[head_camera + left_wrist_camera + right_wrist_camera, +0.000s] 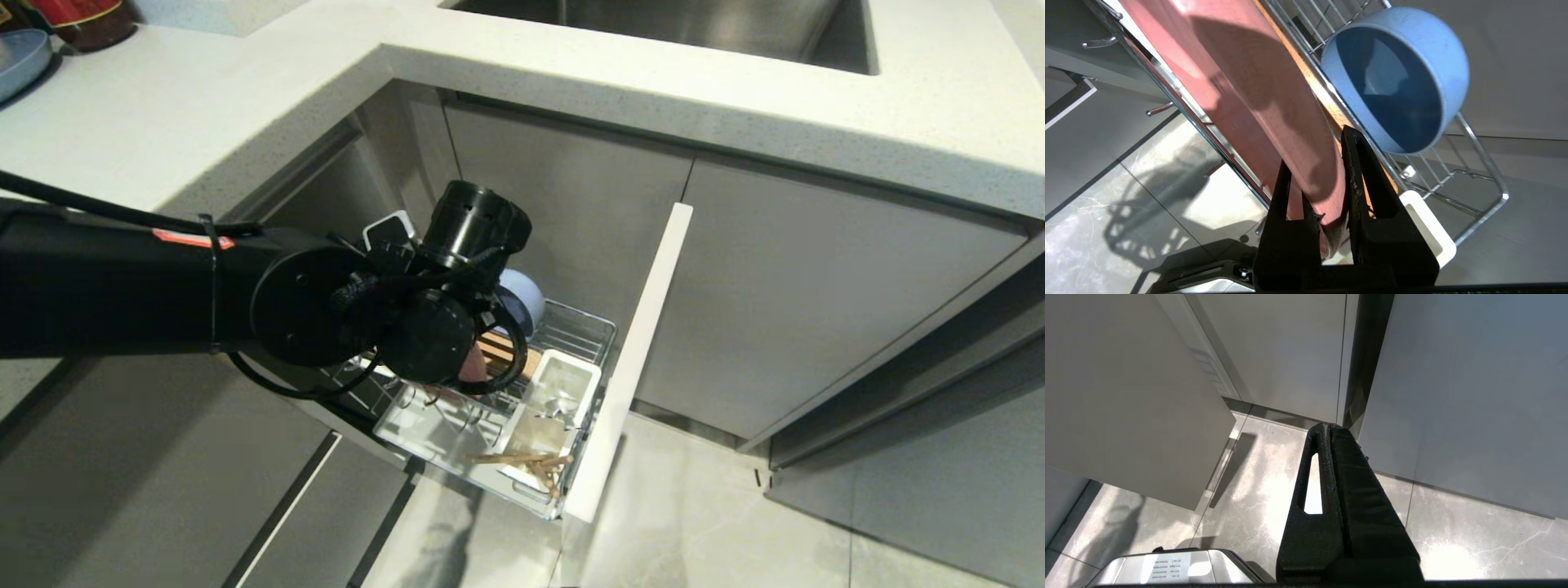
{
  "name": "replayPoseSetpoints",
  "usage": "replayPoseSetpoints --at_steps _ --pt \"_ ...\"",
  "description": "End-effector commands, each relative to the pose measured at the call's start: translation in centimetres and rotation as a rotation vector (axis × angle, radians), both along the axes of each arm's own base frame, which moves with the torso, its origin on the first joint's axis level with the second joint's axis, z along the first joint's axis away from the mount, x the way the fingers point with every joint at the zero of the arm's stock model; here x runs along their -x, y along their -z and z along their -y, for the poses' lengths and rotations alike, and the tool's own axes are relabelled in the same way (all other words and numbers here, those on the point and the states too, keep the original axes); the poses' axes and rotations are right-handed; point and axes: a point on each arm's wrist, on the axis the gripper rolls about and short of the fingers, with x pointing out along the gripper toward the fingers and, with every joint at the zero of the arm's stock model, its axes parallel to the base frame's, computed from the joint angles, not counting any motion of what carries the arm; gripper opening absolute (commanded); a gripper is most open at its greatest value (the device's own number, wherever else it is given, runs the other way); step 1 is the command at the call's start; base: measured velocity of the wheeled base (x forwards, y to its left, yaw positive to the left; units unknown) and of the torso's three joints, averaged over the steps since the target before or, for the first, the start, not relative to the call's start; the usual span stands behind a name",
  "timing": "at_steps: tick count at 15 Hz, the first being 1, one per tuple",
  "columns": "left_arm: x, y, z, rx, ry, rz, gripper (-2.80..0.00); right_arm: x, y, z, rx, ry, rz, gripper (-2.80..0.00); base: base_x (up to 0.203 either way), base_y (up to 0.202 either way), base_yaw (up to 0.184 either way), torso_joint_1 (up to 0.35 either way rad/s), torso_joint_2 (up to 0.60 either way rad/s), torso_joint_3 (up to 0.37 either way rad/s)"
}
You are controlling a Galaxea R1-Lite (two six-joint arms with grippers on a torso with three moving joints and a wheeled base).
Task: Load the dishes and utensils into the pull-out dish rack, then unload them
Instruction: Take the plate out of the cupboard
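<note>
The pull-out dish rack [589,328] stands drawn out under the counter, its pale front panel [633,367] on the right. My left arm reaches down into it. In the left wrist view my left gripper [1318,148] is shut on the rim of the pink plate [1257,94], which stands on edge along the wood strip. The blue bowl [1400,77] lies on its side at the rack's back end, also seen as the bowl [522,296] in the head view. The chopsticks [522,462] lie at the front end of the white utensil box, and the spoon [560,403] is in the utensil box. My right gripper [1329,426] is shut and empty, parked over the floor.
A pale countertop [245,106] runs above, with a sink [694,24] at the back. A blue-grey plate [20,57] and a dark jar [86,20] sit at its far left corner. Grey cabinet doors [816,310] flank the rack above the tiled floor [694,523].
</note>
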Motion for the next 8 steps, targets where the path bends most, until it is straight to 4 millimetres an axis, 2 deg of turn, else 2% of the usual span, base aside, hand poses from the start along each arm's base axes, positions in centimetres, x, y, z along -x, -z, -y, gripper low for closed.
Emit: replayPoseSetpoints --at_steps 1,5,8 --pt "0.9 -1.4 -0.4 0.032 0.005 0.033 -2.80 0.0 0.0 0.0 0.000 0.000 0.005 -2.80 0.000 0.000 0.000 0.000 0.00 0.000" --pt "3.3 -4.1 -0.8 0.086 0.048 0.088 -2.80 0.0 0.0 0.0 0.000 0.000 0.005 -2.80 0.000 0.000 0.000 0.000 0.00 0.000" --pt "5.8 -6.6 -1.4 0.132 0.101 0.136 -2.80 0.0 0.0 0.0 0.000 0.001 0.005 -2.80 0.000 0.000 0.000 0.000 0.00 0.000"
